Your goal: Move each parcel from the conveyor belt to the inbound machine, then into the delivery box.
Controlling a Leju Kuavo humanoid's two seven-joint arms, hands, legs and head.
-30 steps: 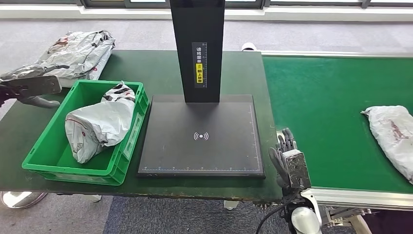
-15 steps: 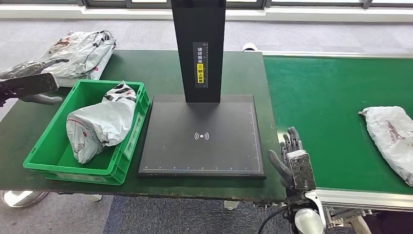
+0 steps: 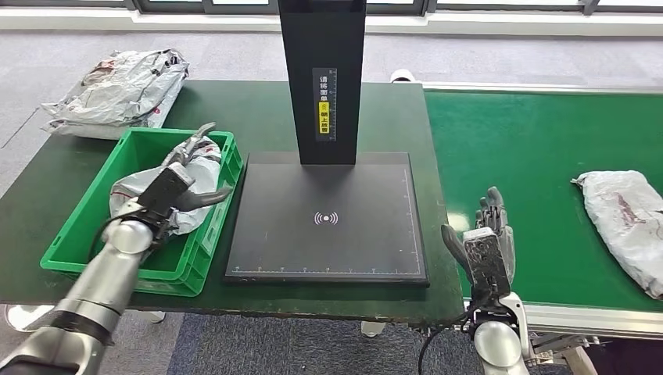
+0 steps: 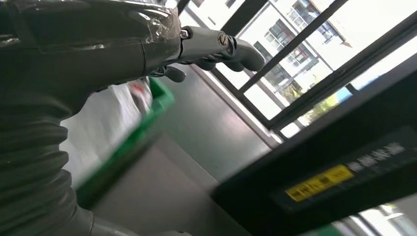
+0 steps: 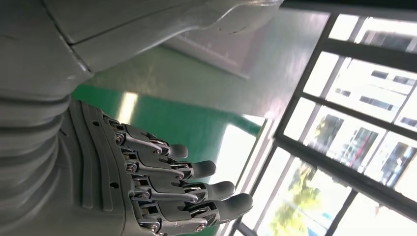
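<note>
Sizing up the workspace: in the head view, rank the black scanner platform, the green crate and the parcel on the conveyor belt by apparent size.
1. Black scanner platform, largest.
2. Green crate, partly hidden by the left arm.
3. Parcel on the conveyor belt, smallest, though the picture's right edge cuts it off, so its full size is unsure.

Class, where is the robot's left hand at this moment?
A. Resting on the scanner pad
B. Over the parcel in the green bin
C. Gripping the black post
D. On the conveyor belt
B: the left hand hangs with fingers spread over the parcel inside the green bin.

wireless-signal sign on scanner plate [image 3: 328,219]
</note>
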